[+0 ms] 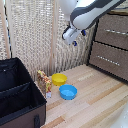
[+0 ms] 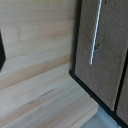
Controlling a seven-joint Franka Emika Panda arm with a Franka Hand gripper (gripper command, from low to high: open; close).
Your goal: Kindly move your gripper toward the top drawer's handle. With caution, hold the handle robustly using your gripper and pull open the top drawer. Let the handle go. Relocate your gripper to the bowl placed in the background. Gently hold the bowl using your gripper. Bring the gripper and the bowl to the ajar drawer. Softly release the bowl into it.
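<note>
My gripper point(image 1: 78, 38) hangs in the air at the top middle of the exterior view, open and empty, its blue tips apart. It is to the exterior view's left of the brown dresser and apart from it. The top drawer point(image 1: 119, 24) is shut, with its thin pale handle point(image 1: 116, 32) across the front. The yellow bowl point(image 1: 59, 79) sits on the wooden floor well below the gripper, next to a wider blue bowl point(image 1: 68, 92). The wrist view shows a brown drawer front point(image 2: 102, 70) with a pale handle point(image 2: 95, 35); I cannot tell which drawer. My fingers do not show there.
A large black box point(image 1: 17, 95) stands at the exterior view's left. A small giraffe-like toy point(image 1: 44, 80) stands beside the bowls. A beige slatted screen point(image 1: 35, 35) lines the back. A lower drawer point(image 1: 107, 59) sits under the top one.
</note>
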